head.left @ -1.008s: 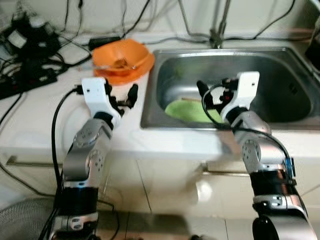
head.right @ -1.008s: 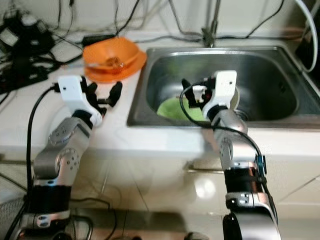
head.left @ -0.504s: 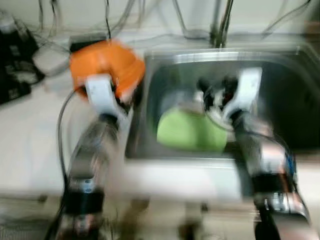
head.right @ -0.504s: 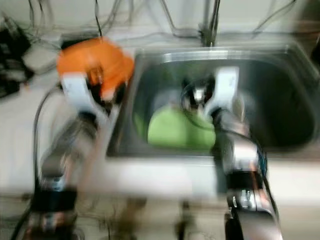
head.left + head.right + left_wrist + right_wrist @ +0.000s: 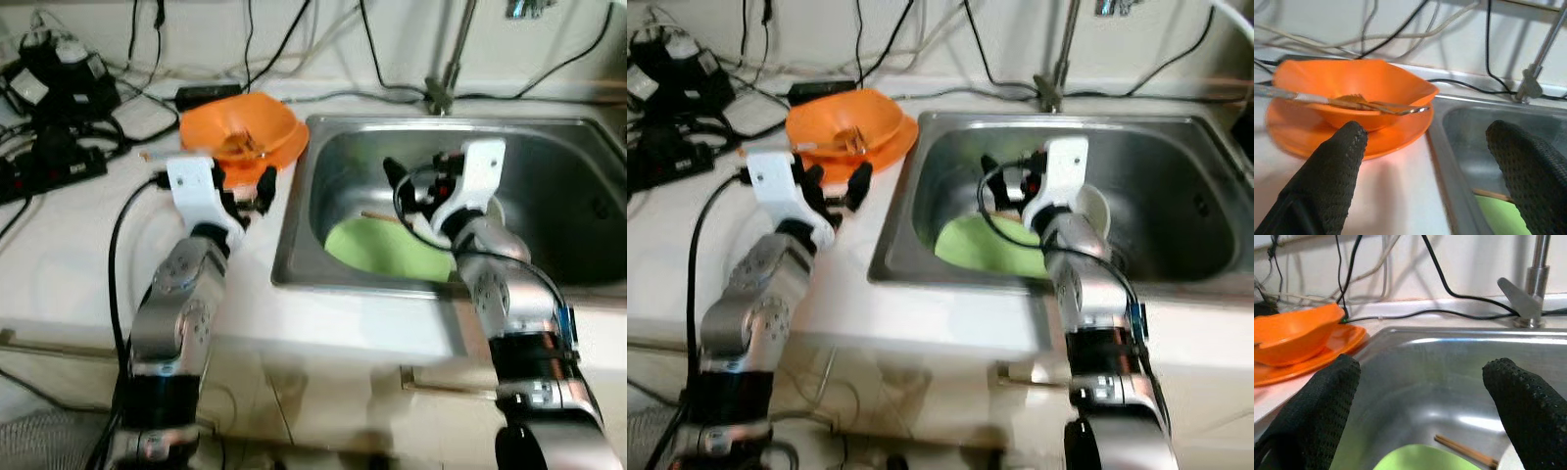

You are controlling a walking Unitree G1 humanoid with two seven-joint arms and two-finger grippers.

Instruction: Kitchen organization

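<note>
You see soft, even indoor light on the pale table [image 5: 59, 245], with no hard shadows. Glare streaks the steel sink [image 5: 338, 166] along its rim and near wall, and brightens its floor in the right wrist view. Head views are slightly soft; sharpness falls off beside the sink's far corners. In both wrist views the black claw fingers [image 5: 1332, 171] sit close and blurred.
</note>
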